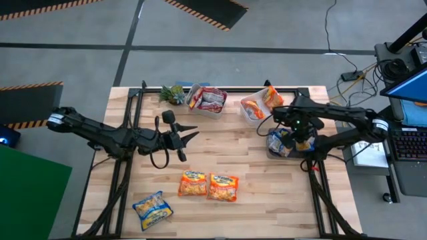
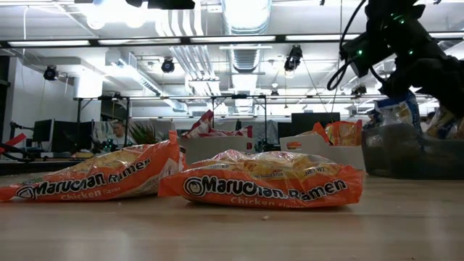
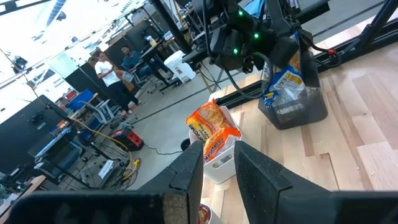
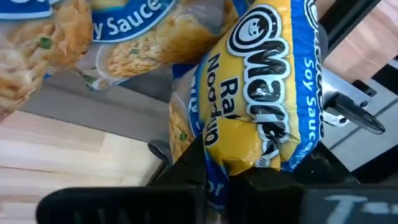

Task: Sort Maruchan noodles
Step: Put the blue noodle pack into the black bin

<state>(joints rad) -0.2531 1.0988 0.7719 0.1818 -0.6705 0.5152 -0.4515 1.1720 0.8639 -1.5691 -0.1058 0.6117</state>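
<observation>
From above, my right gripper (image 1: 295, 137) hangs over the dark tub (image 1: 275, 152) at the desk's (image 1: 253, 167) right edge, clamped on a blue-yellow packet (image 1: 301, 141). I judge I am dropping it in with its kind; next I must part the fingers, then fetch another. My left gripper (image 1: 189, 136) waits mid-desk, fingers apart.

At table height, two orange packets (image 2: 261, 187) lie flat, unsorted.

My left wrist shows the white tub (image 3: 219, 163) beside the dark one.

My right wrist shows the crinkly soy-sauce packet, seemingly pinched at its lower edge
</observation>
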